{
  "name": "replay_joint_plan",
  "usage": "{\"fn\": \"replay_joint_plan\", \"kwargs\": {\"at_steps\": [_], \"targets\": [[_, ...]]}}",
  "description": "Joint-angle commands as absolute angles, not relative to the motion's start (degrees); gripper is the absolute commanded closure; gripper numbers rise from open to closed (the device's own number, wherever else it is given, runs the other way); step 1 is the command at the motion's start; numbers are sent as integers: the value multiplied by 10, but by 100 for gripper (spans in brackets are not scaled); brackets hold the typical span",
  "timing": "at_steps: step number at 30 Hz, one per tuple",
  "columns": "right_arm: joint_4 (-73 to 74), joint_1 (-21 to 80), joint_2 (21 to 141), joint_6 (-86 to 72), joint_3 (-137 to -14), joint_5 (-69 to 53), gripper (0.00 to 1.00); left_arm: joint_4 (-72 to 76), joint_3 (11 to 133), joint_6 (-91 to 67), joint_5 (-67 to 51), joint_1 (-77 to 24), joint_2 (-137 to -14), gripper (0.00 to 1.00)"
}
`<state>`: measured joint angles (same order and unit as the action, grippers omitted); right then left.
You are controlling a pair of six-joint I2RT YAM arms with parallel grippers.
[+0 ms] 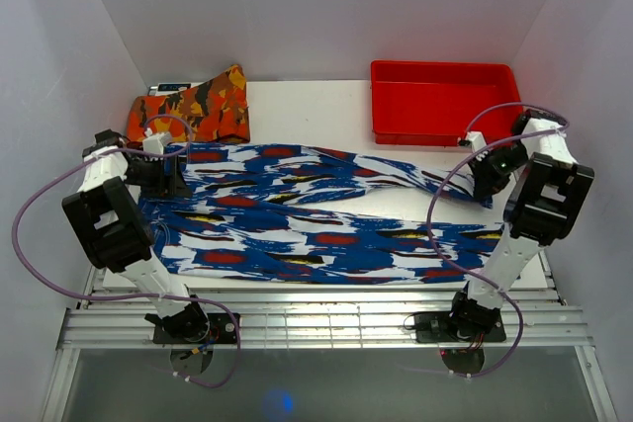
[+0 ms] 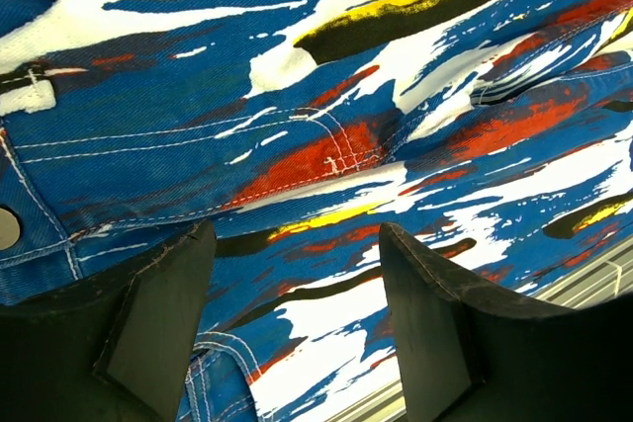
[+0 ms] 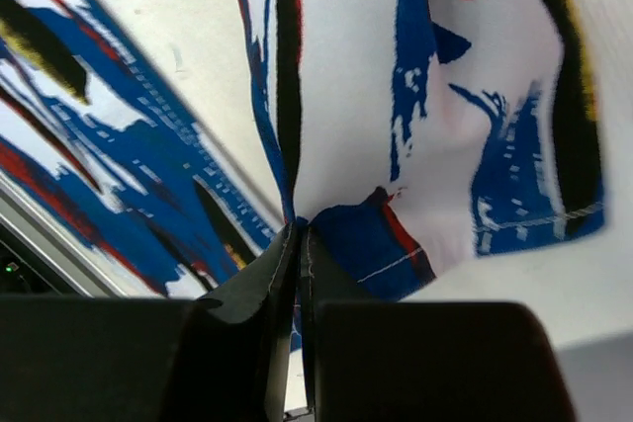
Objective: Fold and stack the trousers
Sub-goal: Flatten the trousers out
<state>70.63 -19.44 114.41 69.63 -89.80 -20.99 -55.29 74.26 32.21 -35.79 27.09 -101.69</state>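
Note:
The blue, white and red print trousers lie spread lengthwise across the table, waist at the left, leg ends at the right. My left gripper hangs over the waist end; in the left wrist view its jaws stand wide open just above the fabric, gripping nothing. My right gripper is at the far leg's end; in the right wrist view its jaws are shut on a pinch of the trouser hem, which is lifted off the table.
A folded orange, red and black garment lies at the back left. A red bin stands at the back right. Metal rails run along the near edge in front of the arm bases.

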Motion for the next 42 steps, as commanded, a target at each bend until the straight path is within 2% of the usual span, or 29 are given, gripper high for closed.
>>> {"fn": "replay_joint_plan", "kwargs": {"at_steps": [1,5,9,13,15,19,20,23,24,25,27,28,29,31,35,39,42], "targets": [[750,-202,1022,713,-868,-246,92,-548,737,331,-374,271,-978,23],[751,-203,883,742,-771,-249,92,-546,723,329,-379,270,-971,23],[752,-205,796,744,-675,-238,92,-533,690,336,-367,271,-953,24],[750,-215,772,734,-678,-270,92,-514,662,343,-345,270,-943,25],[745,-225,842,689,-719,-289,92,-505,657,344,-338,270,-947,25],[747,-272,1026,603,-921,-339,92,-503,664,340,-332,270,-962,25],[744,-279,1090,569,-1012,-345,92,-503,665,338,-332,270,-966,25],[727,-282,1206,499,-1153,-338,92,-497,669,333,-330,270,-973,25],[724,-282,1232,484,-1177,-332,90,-494,670,330,-330,270,-976,25],[701,-280,1251,469,-1190,-309,72,-492,671,328,-331,270,-981,25],[652,-277,1282,418,-1188,-273,55,-490,676,319,-331,270,-985,24],[627,-277,1283,407,-1181,-252,38,-490,678,317,-332,270,-986,23],[590,-277,1279,397,-1173,-246,26,-490,678,316,-331,270,-984,23],[550,-277,1245,387,-1138,-228,9,-490,679,316,-329,270,-983,22],[490,-277,1130,419,-1048,-207,9,-492,681,316,-329,270,-976,22],[457,-277,1030,475,-915,-224,0,-494,682,312,-338,270,-973,22],[437,-273,975,525,-818,-234,24,-494,680,310,-344,270,-972,22]]}}
